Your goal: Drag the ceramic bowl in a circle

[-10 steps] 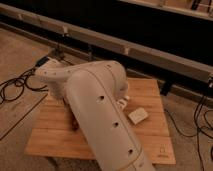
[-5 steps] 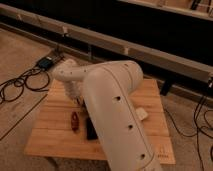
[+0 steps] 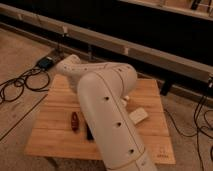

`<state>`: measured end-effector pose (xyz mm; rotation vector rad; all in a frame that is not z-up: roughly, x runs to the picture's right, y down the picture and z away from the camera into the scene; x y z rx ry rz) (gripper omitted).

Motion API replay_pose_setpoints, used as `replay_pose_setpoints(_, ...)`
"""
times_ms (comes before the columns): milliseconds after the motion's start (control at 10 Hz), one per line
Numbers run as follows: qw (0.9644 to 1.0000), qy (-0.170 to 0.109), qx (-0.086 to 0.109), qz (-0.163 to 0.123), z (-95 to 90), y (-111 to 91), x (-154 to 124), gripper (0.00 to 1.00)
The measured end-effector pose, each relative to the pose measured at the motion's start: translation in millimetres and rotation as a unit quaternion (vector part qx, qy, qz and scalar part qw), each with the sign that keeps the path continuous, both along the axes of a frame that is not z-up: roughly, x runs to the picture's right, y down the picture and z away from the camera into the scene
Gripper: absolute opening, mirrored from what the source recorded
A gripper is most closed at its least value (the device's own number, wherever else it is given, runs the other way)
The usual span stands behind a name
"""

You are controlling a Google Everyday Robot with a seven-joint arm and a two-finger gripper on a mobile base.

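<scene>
My white arm (image 3: 107, 107) fills the middle of the camera view and covers the middle of the wooden table (image 3: 55, 107). The gripper is hidden behind the arm's thick link, somewhere over the middle of the table. The ceramic bowl is not visible; it is either hidden behind the arm or out of view.
A small dark reddish object (image 3: 74, 121) lies on the table's left front. The end of a flat black slab (image 3: 89, 132) shows beside it at the arm's edge. A white rectangular box (image 3: 138, 116) lies right of the arm. Cables (image 3: 20, 82) and a power box (image 3: 46, 62) lie on the floor at left.
The arm has swung to the right across the view. This uncovered the reddish object and the slab's end on the table's left side.
</scene>
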<state>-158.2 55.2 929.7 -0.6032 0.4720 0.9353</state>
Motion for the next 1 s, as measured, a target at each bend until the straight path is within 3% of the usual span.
replay_pose_setpoints(400,0.9979,-0.058,0.002,-0.029,-2.8,-2.1,-68.0,0.02)
replay_pose_setpoints(800,0.9925,-0.115,-0.017,-0.04,-40.9,25.8,-120.7,0.02)
replay_pose_setpoints(1000,0.9913,-0.123,-0.029,-0.036,-64.1,40.6,-125.4,0.02)
